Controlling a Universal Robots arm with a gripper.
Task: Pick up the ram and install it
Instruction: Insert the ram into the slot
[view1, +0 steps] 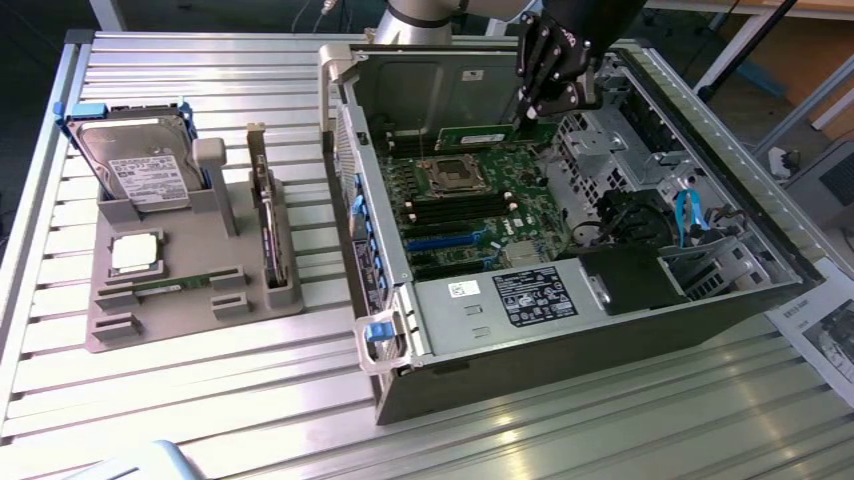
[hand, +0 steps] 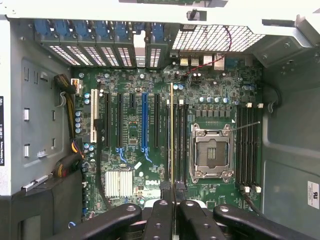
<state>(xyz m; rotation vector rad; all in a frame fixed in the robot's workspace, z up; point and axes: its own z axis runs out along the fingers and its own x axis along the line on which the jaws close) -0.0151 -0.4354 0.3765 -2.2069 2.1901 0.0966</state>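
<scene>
Exterior view: pickup is done. The end effector (view1: 534, 120) is pinching the ram (view1: 477, 136) by one end, and the stick is in the air inside the open computer case (view1: 561, 330), at the far end of the motherboard (view1: 467, 215). It sits flat along its length and on edge, just beyond the processor socket (view1: 447, 175). I'd say it's not seated yet, since it rides clear above the board, so the install is what's left. On the exterior view's left, a grey holder (view1: 174, 320) sits on the counter (view1: 200, 400), well apart from the case, with a hard drive (view1: 134, 170) and a processor chip (view1: 136, 252) in it.

Wrist view: looking straight down the stick. The ram (hand: 172, 130) reads edge-on as a thin pale line running away from the end effector (hand: 172, 212), whose black fingers (hand: 160, 220) are closed on the near end. The line lies along the black memory slots (hand: 182, 145) beside the socket (hand: 212, 152), roughly parallel to them. I can't tell from here if it's over one exact slot or between two.

Look of the part: a thin, narrow green board, straight with no visible bend. The chips on it are too small to make out.
</scene>
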